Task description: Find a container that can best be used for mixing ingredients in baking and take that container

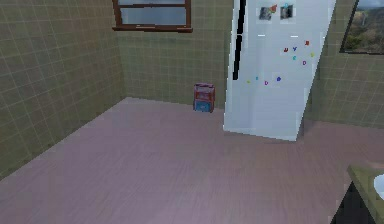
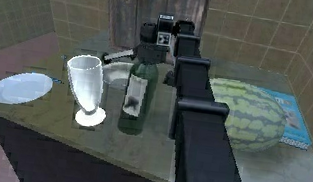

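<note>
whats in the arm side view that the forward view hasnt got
Arm side view: the arm and gripper, and a counter with a plate, glass, green bottle and watermelon. Forward view: a fridge, a window, a small red box and a wall picture. Shared: tan tiled walls, and probably the counter, whose corner sits at the forward view's bottom right.

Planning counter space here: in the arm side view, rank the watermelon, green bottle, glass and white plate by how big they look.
1. watermelon
2. green bottle
3. glass and white plate: these look about alike, so I leave them tied.
</note>
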